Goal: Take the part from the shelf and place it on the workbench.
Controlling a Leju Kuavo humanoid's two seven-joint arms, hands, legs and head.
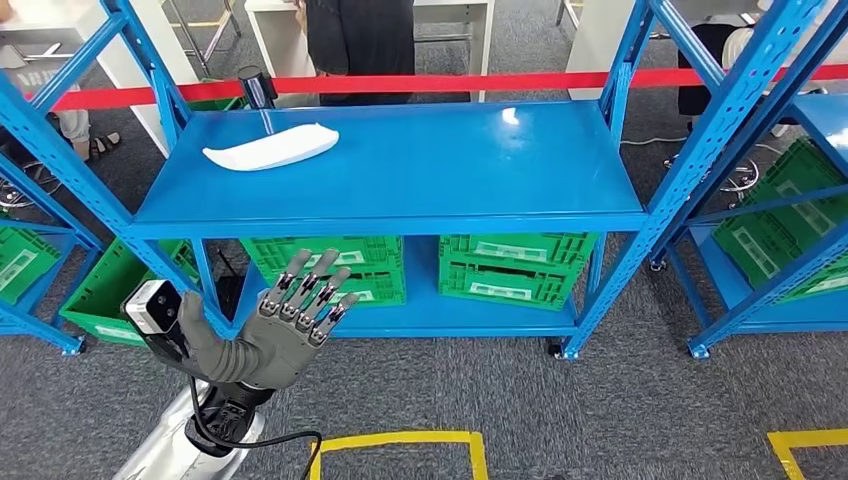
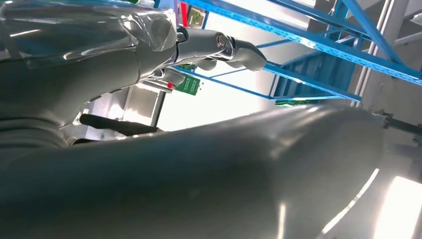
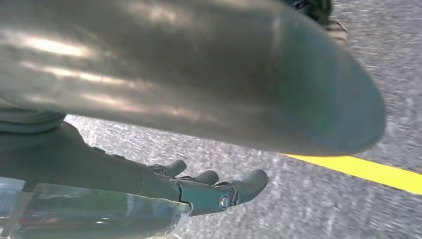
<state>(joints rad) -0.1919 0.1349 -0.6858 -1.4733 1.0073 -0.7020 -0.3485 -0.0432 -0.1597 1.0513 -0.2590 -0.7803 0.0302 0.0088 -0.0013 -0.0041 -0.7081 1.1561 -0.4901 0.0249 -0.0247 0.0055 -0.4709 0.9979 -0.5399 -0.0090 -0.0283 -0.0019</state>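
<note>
Left robot hand (image 1: 285, 320): raised in front of the shelf in the head view, fingers spread, released, grasping nothing; the left wrist view shows its thick thumb and a finger (image 2: 239, 52) stretched toward the blue frame.
Part (image 1: 271, 148): white, long and flat, lying on the top board of the blue shelf (image 1: 480, 180), up and beyond the left robot hand, well apart from it.
Right robot hand (image 3: 199, 191): in the right wrist view it hangs over grey carpet (image 3: 318, 204), fingers loosely extended, nothing in them, a yellow floor line (image 3: 368, 172) near.
Below the part: green crates (image 1: 515, 265) on the lower board, just past the left robot hand's fingertips.
Behind the shelf: a red bar (image 1: 450, 82) and a person in dark clothes (image 1: 360, 40).
</note>
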